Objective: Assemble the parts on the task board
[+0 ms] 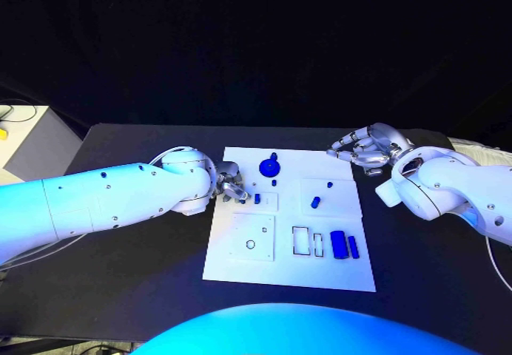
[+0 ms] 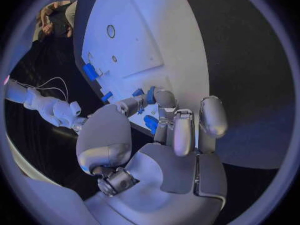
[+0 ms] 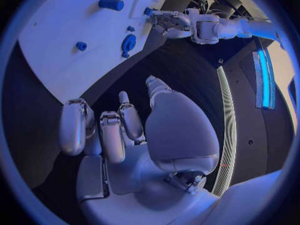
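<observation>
The white task board [image 1: 229,255] lies mid-table. On it are a round blue knob [image 1: 270,167], small blue pegs [image 1: 316,201] and two blue blocks [image 1: 339,244] beside empty rectangular slots. My left hand [image 1: 228,185] hovers over the board's left edge; its thumb and a fingertip pinch a small blue part [image 2: 150,95], and another blue peg [image 2: 150,123] stands just under the fingers. My right hand [image 1: 368,148] hovers off the board's far right corner over the black table with its fingers loosely bent and nothing in them [image 3: 119,130]. The knob [image 3: 128,43] lies to the left of it.
A white box [image 1: 27,140] with a yellow item and cables stands past the table's far left corner. Black table surface [image 1: 128,274] surrounds the board on all sides. A square plate with an oval hole [image 1: 251,238] sits on the board's near left.
</observation>
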`<action>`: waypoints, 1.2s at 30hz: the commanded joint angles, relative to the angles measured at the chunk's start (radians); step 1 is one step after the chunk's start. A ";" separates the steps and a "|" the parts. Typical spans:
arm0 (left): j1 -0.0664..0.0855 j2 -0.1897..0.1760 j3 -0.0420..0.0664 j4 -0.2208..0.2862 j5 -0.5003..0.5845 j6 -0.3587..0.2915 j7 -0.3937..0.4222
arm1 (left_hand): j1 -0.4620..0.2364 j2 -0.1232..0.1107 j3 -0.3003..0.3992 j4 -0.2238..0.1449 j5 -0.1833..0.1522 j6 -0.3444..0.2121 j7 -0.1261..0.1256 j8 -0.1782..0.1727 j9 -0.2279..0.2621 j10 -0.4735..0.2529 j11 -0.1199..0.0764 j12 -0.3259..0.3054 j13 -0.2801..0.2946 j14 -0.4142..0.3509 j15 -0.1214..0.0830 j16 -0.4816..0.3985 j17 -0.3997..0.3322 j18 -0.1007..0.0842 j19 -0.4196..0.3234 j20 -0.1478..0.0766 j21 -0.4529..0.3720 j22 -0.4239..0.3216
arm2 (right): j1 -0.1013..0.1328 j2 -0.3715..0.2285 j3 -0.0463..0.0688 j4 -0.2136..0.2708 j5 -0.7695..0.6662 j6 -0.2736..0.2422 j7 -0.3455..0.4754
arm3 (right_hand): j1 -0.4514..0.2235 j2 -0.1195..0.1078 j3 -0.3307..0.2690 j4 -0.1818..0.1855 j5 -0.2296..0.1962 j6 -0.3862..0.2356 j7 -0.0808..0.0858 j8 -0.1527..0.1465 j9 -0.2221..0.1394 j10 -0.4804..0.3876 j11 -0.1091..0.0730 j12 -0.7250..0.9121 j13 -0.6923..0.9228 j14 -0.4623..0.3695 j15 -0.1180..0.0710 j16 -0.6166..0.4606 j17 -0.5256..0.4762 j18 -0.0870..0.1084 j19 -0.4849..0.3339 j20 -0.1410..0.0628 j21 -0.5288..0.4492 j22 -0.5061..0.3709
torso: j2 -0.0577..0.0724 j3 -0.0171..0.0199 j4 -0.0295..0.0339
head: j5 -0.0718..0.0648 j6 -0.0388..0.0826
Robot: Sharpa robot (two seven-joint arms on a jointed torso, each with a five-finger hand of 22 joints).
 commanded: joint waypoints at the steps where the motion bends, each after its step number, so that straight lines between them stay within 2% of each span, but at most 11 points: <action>1: -0.006 -0.003 -0.001 0.003 -0.003 0.014 -0.003 | 0.000 0.002 -0.011 0.006 0.001 0.001 0.006 -0.004 -0.003 -0.006 0.001 0.003 0.000 0.082 -0.005 0.002 0.172 -0.011 0.000 0.003 -0.005 0.000 | -0.001 -0.001 0.000 0.001 0.000 -0.001 0.011 | -0.011 -0.002 -0.007 0.001 0.004 -0.007 -0.001 0.007 -0.001 -0.005 0.002 -0.001 0.046 0.078 0.006 -0.005 0.186 0.016 -0.007 -0.001 -0.003 0.084 | 0.000 0.0004 0.0003 | 0.000 0.000; 8: -0.006 -0.006 0.006 0.007 -0.002 0.013 -0.003 | -0.001 -0.001 -0.025 0.019 0.000 0.002 0.006 -0.004 -0.005 -0.007 0.002 0.004 0.000 0.082 -0.004 0.002 0.173 -0.011 0.000 0.002 -0.005 0.000 | -0.001 -0.001 0.000 0.001 0.000 0.000 0.011 | -0.014 0.000 -0.009 0.001 0.005 -0.008 -0.001 0.007 -0.001 -0.004 0.002 0.000 0.047 0.078 0.006 -0.005 0.186 0.015 -0.007 0.000 -0.003 0.085 | 0.000 0.0002 0.0002 | 0.000 0.000; 23: -0.006 -0.011 0.011 0.010 -0.004 0.011 -0.003 | 0.001 -0.002 -0.047 0.039 -0.001 0.002 0.007 -0.004 -0.009 -0.008 0.002 0.002 -0.005 0.082 -0.004 0.001 0.171 -0.010 -0.001 0.002 -0.007 -0.003 | -0.001 -0.001 0.000 0.000 0.000 0.001 0.010 | -0.019 0.003 -0.013 0.001 0.007 -0.008 -0.001 0.008 -0.001 -0.005 0.002 0.000 0.046 0.078 0.006 -0.005 0.187 0.016 -0.007 0.000 -0.004 0.084 | 0.000 0.0001 0.0003 | 0.000 0.000; 30: -0.006 -0.014 0.023 0.015 -0.009 0.004 -0.003 | 0.005 0.002 -0.049 0.042 0.000 0.002 0.006 -0.004 -0.010 -0.009 0.002 0.002 -0.005 0.082 -0.004 0.002 0.172 -0.010 0.000 0.002 -0.007 -0.003 | -0.001 -0.001 0.000 -0.001 0.000 0.002 0.010 | -0.019 0.003 -0.013 0.001 0.007 -0.008 -0.001 0.008 -0.001 -0.005 0.002 0.000 0.046 0.078 0.006 -0.005 0.187 0.016 -0.007 0.000 -0.004 0.084 | 0.000 -0.0002 0.0008 | 0.000 0.000; 36: -0.006 -0.012 0.027 0.016 -0.005 0.004 -0.003 | 0.009 0.005 -0.048 0.044 0.001 0.002 0.006 -0.004 -0.011 -0.009 0.001 0.002 -0.005 0.082 -0.004 0.001 0.171 -0.010 -0.001 0.002 -0.008 -0.004 | -0.001 0.000 0.000 -0.001 0.000 0.003 0.010 | -0.019 0.003 -0.013 0.001 0.007 -0.008 -0.001 0.008 -0.001 -0.005 0.002 0.000 0.046 0.078 0.006 -0.005 0.187 0.016 -0.007 0.000 -0.004 0.084 | 0.000 -0.0003 0.0010 | 0.000 0.000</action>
